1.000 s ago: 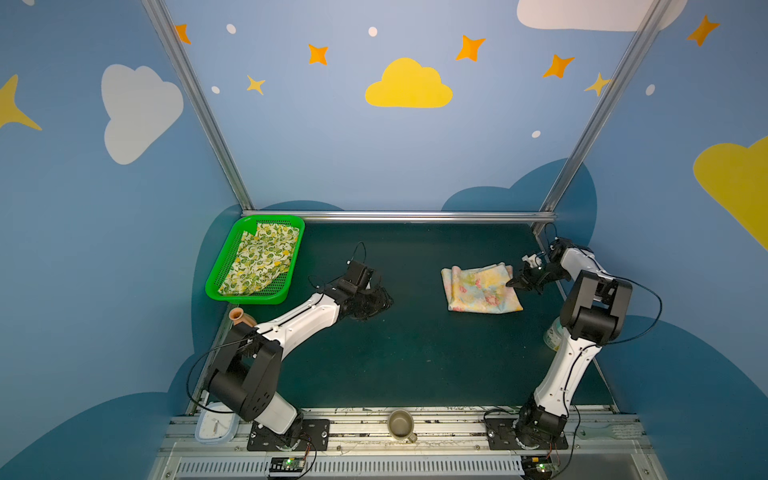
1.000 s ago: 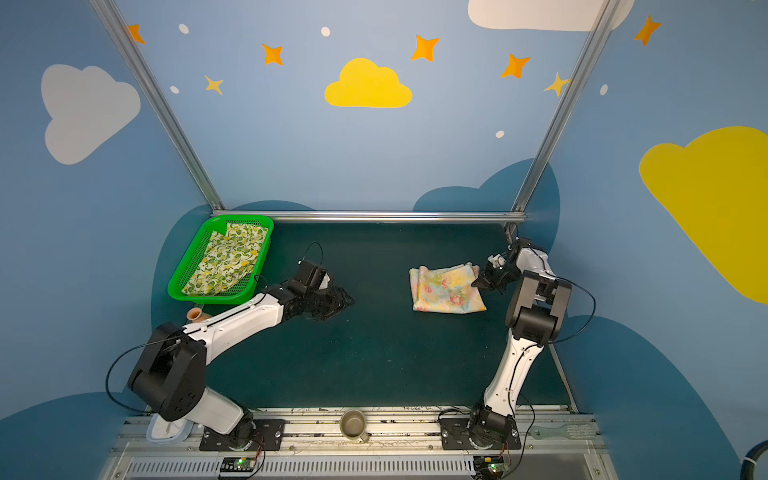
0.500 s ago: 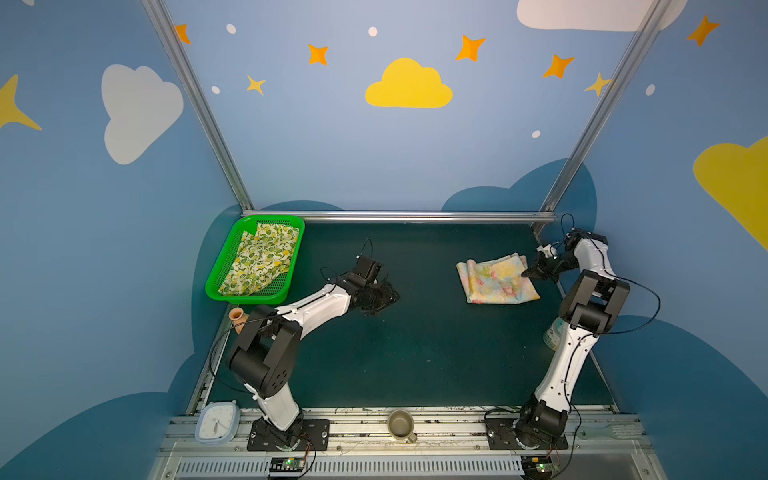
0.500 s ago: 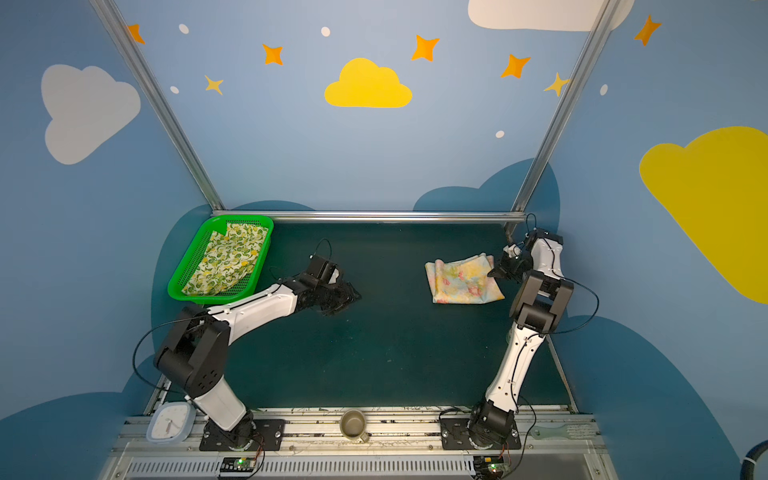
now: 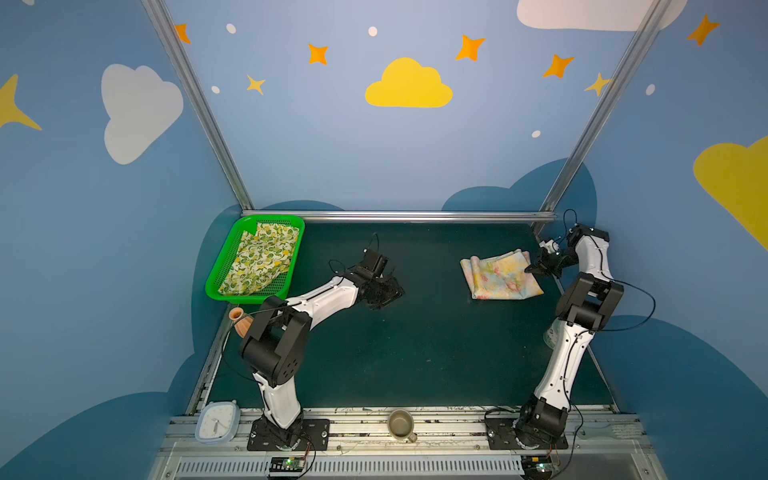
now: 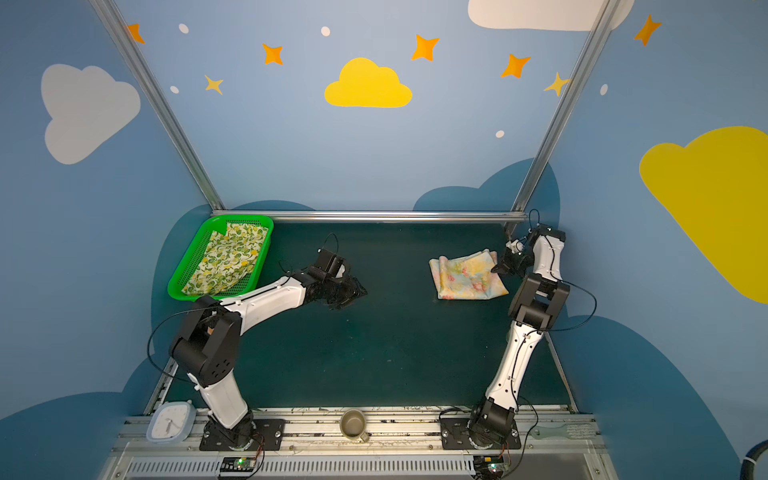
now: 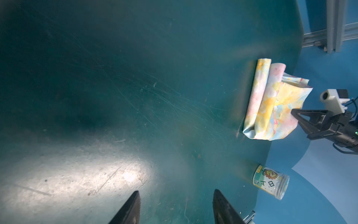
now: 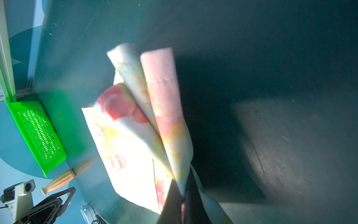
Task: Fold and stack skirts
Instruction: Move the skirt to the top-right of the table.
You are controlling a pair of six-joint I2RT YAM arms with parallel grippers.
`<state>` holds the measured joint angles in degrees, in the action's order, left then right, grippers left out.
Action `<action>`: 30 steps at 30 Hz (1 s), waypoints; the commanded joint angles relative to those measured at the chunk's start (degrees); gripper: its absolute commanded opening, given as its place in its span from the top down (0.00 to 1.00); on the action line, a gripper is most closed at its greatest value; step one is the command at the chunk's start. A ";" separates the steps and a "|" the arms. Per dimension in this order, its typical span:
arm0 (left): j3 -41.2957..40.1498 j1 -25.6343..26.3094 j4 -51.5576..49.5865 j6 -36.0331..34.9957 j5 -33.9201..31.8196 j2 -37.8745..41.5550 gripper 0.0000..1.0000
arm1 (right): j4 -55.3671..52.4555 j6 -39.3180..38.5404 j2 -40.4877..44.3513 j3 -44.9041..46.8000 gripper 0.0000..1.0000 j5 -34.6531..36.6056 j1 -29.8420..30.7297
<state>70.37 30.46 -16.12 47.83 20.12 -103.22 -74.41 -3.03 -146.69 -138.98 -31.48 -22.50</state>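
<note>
At the right edge of the dark green tabletop mat [image 5: 415, 353], right gripper [image 5: 534, 268] is clamped tight on the pale yellow cloth skirt with pink flowers [image 5: 500, 278], gripping the edge that faces the right arm. Right wrist view shows folded layers pinched between black fingers [image 8: 194, 199]. The gripped edge looks raised and the rest of the skirt lies folded on the mat, right of centre in both top views. Left gripper [image 5: 386, 291] is low over bare mat left of centre, jaws partway apart, nothing between them, well apart from that skirt. Cream cloth skirt with yellow lemons and green leaves [image 5: 262, 257] lies spread in green plastic mesh basket [image 5: 216, 282], far left corner.
</note>
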 commanded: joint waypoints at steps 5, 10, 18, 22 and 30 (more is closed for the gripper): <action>1.70 0.24 -1.79 -0.02 0.20 -1.19 0.40 | -0.38 -0.11 -1.36 -1.48 1.00 0.93 -0.81; 1.88 0.22 -1.98 -0.28 0.10 -1.22 0.40 | 0.42 0.34 -0.98 -1.44 1.00 0.26 -0.81; 1.18 0.30 -1.68 -0.20 -0.23 -0.26 0.40 | 1.98 3.58 2.93 -0.35 0.58 3.49 -0.44; 0.83 0.34 -1.62 -0.54 -1.02 1.08 0.40 | 6.25 5.97 9.78 4.78 0.57 6.92 0.02; 1.22 -1.70 -3.57 -4.07 -5.19 6.31 0.40 | 18.02 11.82 26.03 23.13 0.57 10.99 4.14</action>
<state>71.33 29.95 -17.82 46.15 17.41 -100.33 -61.17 6.15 -124.60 -119.50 -22.70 -20.62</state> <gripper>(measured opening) 0.600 0.434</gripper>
